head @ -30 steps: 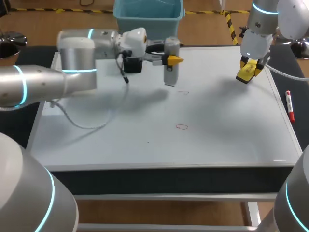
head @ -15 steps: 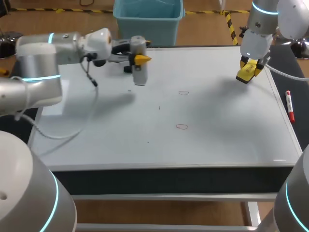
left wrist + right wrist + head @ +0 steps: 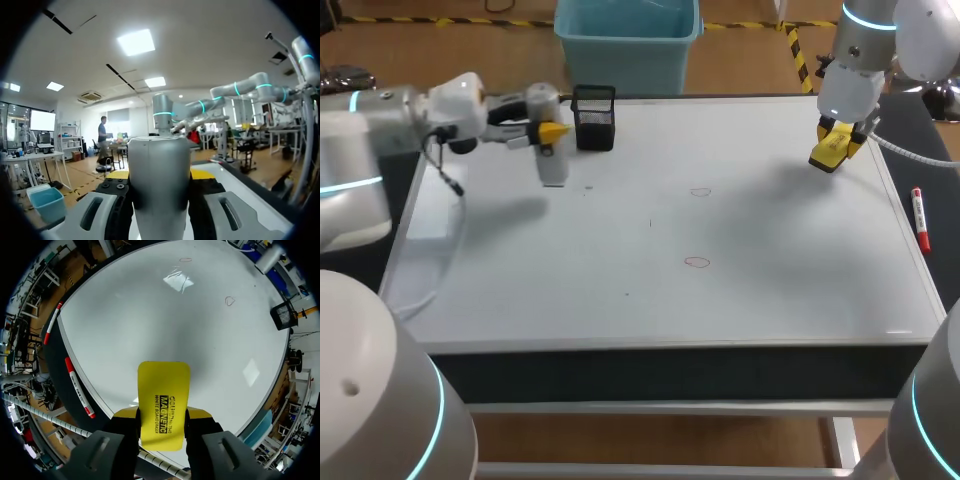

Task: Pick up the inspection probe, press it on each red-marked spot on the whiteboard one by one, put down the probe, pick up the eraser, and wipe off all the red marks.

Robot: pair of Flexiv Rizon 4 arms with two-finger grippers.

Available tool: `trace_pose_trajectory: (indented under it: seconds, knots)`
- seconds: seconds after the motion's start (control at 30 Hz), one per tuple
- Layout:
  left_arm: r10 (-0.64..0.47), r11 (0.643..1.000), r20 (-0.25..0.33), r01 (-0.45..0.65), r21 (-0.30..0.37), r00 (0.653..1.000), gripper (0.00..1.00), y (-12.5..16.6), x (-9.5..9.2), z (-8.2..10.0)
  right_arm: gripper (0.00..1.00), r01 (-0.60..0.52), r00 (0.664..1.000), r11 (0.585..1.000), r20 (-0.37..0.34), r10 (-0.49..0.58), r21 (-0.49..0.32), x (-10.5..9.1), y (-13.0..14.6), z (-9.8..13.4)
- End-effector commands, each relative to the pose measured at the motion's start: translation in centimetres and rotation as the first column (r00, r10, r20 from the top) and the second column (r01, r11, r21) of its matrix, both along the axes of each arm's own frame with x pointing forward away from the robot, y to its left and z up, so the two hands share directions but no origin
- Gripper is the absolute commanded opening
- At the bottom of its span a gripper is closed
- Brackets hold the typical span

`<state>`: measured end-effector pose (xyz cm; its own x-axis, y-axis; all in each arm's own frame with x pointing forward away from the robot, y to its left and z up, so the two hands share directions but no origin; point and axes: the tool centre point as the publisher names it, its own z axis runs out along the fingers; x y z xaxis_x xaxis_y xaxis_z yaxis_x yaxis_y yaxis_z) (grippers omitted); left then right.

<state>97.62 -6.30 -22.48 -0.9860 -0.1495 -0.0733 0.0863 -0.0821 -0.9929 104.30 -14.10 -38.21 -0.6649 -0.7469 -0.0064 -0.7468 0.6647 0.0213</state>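
My left gripper is shut on the grey cylindrical probe, which hangs upright over the whiteboard's back left, just left of the black mesh holder. The left wrist view shows the probe between both fingers. Two small red rings, one faint and one clearer, lie mid-board. My right gripper hovers over the back right, shut on the yellow eraser. From the right wrist, the eraser points down at the board, and the red rings lie well ahead.
A red-capped marker lies on the dark ledge right of the board, and two markers show there in the right wrist view. A cable trails from my left wrist over the board's left edge.
My left arm has swung left with the probe, from over the board's middle back to the left of the black holder. The right arm and eraser have stayed put.
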Motion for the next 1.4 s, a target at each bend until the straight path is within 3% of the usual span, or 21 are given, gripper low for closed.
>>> trace_pose_trajectory:
  seconds: [0.03, 0.3, 0.47, 0.9, 1.0, 1.4]
  knots:
    - [0.016, 1.000, 0.002, -0.015, -0.009, 1.000, 0.00, 3.4, -1.1, -0.1, 0.00, -0.002, 1.000, 1.000, -0.002, 0.002, -0.002, 0.1, -0.1, 0.1]
    - [0.014, 1.000, -0.005, -0.014, -0.014, 1.000, 0.00, 4.5, -1.1, -0.2, 0.00, -0.002, 1.000, 1.000, -0.002, 0.002, -0.002, 0.1, -0.1, 0.1]
    - [0.014, 1.000, -0.005, -0.014, -0.014, 1.000, 0.00, 4.5, -1.1, -0.2, 0.00, -0.126, 0.992, 0.991, 0.005, 0.126, -0.053, -1.8, 5.3, 0.5]
    - [0.014, 1.000, -0.005, -0.014, -0.014, 1.000, 0.00, 4.5, -1.1, -0.2, 0.00, -0.395, 0.919, 0.918, 0.019, 0.395, 0.035, -5.2, 17.6, -0.8]
    - [0.014, 1.000, -0.005, -0.014, -0.014, 1.000, 0.00, 4.5, -1.1, -0.2, 0.00, -0.459, 0.889, 0.888, 0.011, 0.459, 0.030, -5.9, 20.1, -0.7]
    - [0.014, 1.000, -0.005, -0.014, -0.014, 1.000, 0.00, 4.5, -1.1, -0.2, 0.00, -0.542, 0.840, 0.840, -0.015, 0.543, 0.036, -6.2, 26.2, -1.8]
